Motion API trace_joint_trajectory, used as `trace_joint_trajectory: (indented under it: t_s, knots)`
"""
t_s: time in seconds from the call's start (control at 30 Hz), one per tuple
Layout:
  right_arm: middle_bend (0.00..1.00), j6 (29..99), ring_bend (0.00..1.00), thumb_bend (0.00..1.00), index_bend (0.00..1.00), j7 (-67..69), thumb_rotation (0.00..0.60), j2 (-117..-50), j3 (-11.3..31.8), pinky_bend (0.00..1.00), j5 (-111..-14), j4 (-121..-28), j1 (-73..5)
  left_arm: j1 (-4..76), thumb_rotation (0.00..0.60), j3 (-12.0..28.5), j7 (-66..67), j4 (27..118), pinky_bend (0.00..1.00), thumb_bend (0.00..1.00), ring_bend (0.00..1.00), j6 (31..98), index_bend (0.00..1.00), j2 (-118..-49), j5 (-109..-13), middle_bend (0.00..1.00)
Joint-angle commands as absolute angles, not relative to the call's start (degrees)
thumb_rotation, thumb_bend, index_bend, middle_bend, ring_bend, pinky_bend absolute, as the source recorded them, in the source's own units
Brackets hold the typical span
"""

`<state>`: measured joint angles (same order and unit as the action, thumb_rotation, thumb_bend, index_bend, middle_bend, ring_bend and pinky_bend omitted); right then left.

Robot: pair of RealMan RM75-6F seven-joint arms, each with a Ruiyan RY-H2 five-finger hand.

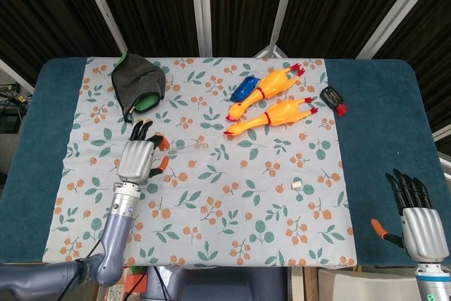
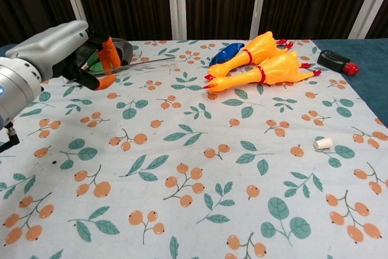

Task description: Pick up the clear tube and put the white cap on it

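Tube: the thin clear plastic tube is pinched in the left hand, held above the floral cloth.
Cap: the small white cylindrical cap lies on the cloth, well apart, not fitted.
Right hand: empty, fingers straight, at the table edge.
Left to do: capping.

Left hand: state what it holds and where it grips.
The left hand holds the clear tube by one end, pinched in its orange-tipped fingers; the rest juts free.
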<state>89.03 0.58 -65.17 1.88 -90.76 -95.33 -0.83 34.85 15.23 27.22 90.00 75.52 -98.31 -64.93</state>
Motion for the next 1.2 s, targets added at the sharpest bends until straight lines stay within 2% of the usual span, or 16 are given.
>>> trace_joint_trajectory:
  t_s: [0.03, 0.27, 0.7, 0.8, 0.93, 1.0, 1.2]
  knots:
    - [0.00, 88.42, 0.00, 0.27, 0.00, -1.17, 0.600, -65.59, 1.87, 0.00, -90.87, -95.79, -1.23, 33.13, 0.600, 13.95, 20.72, 89.44, 0.00, 0.66, 0.10, 76.15, 0.59, -95.51, -69.28, 0.63]
    - [0.00, 85.23, 0.00, 0.27, 0.00, -4.98, 0.600, -67.09, 2.44, 0.00, -88.27, -97.81, -2.58, 30.88, 0.600, 12.00, 12.52, 88.48, 0.00, 0.66, 0.10, 76.88, 0.59, -93.13, -73.48, 0.63]
    - [0.00, 79.66, 0.00, 0.27, 0.00, -11.62, 0.600, -72.30, 3.83, 0.00, -85.35, -98.52, -6.62, 30.73, 0.600, 11.63, 4.04, 85.41, 0.00, 0.66, 0.10, 75.51, 0.60, -91.41, -77.30, 0.64]
    - [0.00, 78.01, 0.00, 0.27, 0.07, -11.72, 0.600, -72.52, 4.27, 0.00, -85.08, -98.05, -7.93, 30.39, 0.600, 11.62, 2.95, 85.29, 0.00, 0.66, 0.10, 75.87, 0.60, -91.52, -77.56, 0.64]
    - [0.06, 75.34, 0.00, 0.27, 0.28, -12.07, 0.600, -73.14, 5.37, 0.00, -84.20, -97.74, -10.21, 29.95, 0.600, 11.81, 1.75, 84.97, 0.00, 0.66, 0.10, 76.98, 0.60, -91.85, -78.27, 0.64]
    - [0.09, 73.83, 0.00, 0.27, 0.33, -12.72, 0.600, -73.59, 5.87, 0.00, -84.23, -96.99, -11.70, 29.70, 0.600, 11.80, 1.17, 85.03, 0.00, 0.66, 0.10, 77.29, 0.60, -91.98, -78.45, 0.64]
    - [0.12, 69.08, 0.02, 0.27, 0.39, -13.85, 0.600, -76.00, 7.02, 0.00, -83.10, -94.24, -15.86, 28.88, 0.600, 11.66, 0.18, 85.93, 0.00, 0.66, 0.10, 78.40, 0.60, -91.88, -79.21, 0.64]
